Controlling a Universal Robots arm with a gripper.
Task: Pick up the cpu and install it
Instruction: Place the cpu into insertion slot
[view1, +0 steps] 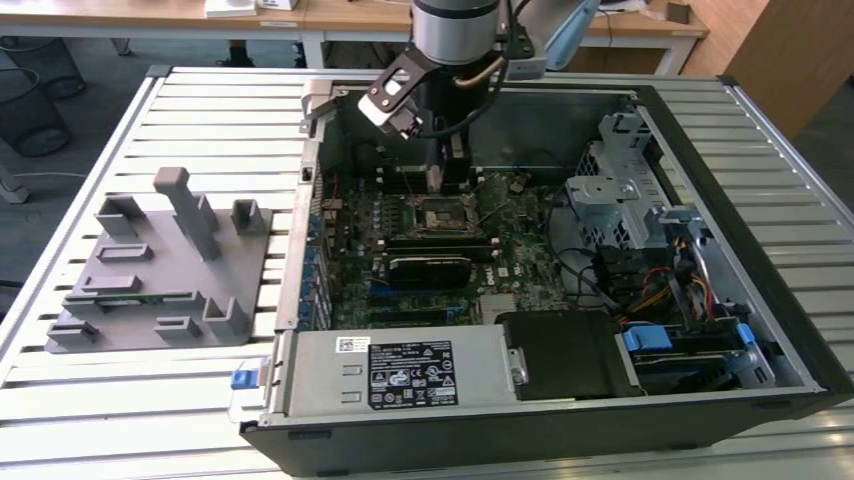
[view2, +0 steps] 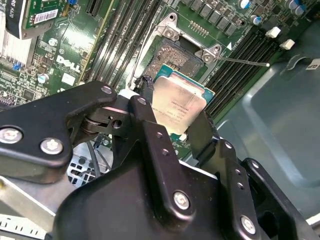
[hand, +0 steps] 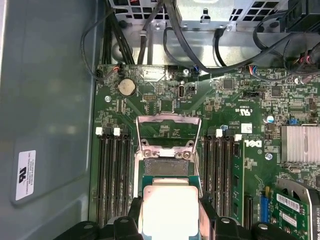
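Note:
My gripper (view2: 174, 122) is shut on the cpu (view2: 178, 101), a flat square chip with a silver lid and a thin green rim. One black finger (view2: 146, 116) presses each of two opposite edges. The chip hangs tilted just beside the open black socket (view2: 176, 56) on the green motherboard, above the board and not seated. In the first wrist view the cpu (hand: 167, 210) sits between the fingers (hand: 131, 220), with the socket (hand: 166, 167) and its raised metal load plate (hand: 167, 126) just beyond it. In the exterior view the gripper (view1: 438, 175) reaches down into the case over the socket (view1: 441, 214).
The open computer case (view1: 747, 200) lies on a slatted metal table (view1: 200, 110). Memory slots (hand: 114, 175) flank the socket. A silver power supply (view1: 387, 375), a drive cage (view1: 607, 195) and cables crowd the case. A grey fixture plate (view1: 160, 270) with blocks stands at the exterior view's left.

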